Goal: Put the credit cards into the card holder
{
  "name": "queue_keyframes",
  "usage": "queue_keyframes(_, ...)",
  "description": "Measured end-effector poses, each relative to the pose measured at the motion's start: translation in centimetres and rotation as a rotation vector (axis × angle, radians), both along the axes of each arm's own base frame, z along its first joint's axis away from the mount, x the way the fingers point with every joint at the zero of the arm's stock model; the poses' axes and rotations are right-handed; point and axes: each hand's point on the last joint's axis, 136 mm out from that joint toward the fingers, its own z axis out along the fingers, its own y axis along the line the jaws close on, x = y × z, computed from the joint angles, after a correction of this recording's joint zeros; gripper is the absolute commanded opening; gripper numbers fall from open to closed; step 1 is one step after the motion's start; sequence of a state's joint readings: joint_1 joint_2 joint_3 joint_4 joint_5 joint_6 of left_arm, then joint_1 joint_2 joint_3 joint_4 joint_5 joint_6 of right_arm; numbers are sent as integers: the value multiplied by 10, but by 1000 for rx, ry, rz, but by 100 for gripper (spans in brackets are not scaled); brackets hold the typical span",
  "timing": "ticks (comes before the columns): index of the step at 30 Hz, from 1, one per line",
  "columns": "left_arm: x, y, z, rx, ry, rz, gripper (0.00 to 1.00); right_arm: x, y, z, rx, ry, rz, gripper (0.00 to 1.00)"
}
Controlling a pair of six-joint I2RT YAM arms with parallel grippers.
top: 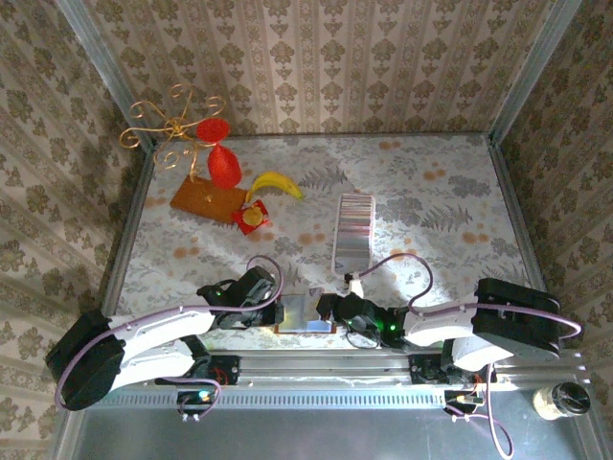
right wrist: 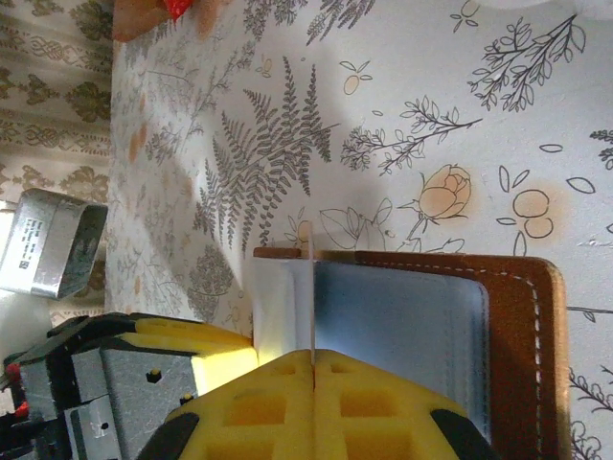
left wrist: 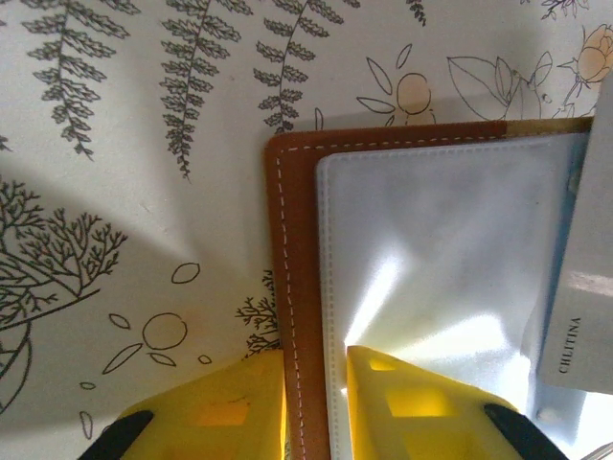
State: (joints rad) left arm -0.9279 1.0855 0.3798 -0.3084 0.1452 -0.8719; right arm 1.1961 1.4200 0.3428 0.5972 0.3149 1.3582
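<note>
The card holder (top: pixel 305 314) lies open near the table's front edge, brown leather (left wrist: pixel 292 287) around a pale blue-grey inside (right wrist: pixel 412 321). My left gripper (left wrist: pixel 316 369) is part open around the holder's left edge, one yellow finger on the leather's outer side and one on the clear sleeve. My right gripper (right wrist: pixel 313 359) is shut on a single credit card (right wrist: pixel 312 297), seen edge-on and standing upright over the holder's inside. That card also shows at the right edge of the left wrist view (left wrist: pixel 579 326). The other credit cards (top: pixel 351 230) lie in a long overlapped strip behind the holder.
At the back left stand an orange-brown board (top: pixel 209 199), a red goblet-like ornament (top: pixel 222 163), a gold wire stand (top: pixel 172 125), a banana (top: pixel 276 182) and a small red square (top: pixel 255 218). A jar (top: pixel 560 400) sits off the table at bottom right.
</note>
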Motion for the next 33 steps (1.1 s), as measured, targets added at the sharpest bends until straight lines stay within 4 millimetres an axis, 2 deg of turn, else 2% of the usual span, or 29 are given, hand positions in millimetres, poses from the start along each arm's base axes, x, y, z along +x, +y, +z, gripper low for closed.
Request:
queue_keyframes(11,0,0,0,0,0,0,22,3,1,7,22,-23,-15,0)
queue_keyframes(26,0,0,0,0,0,0,22,18,4,25,38,-98,-72,0)
queue_keyframes(33,0,0,0,0,0,0,22,21,10,20,28,-105,-74,0)
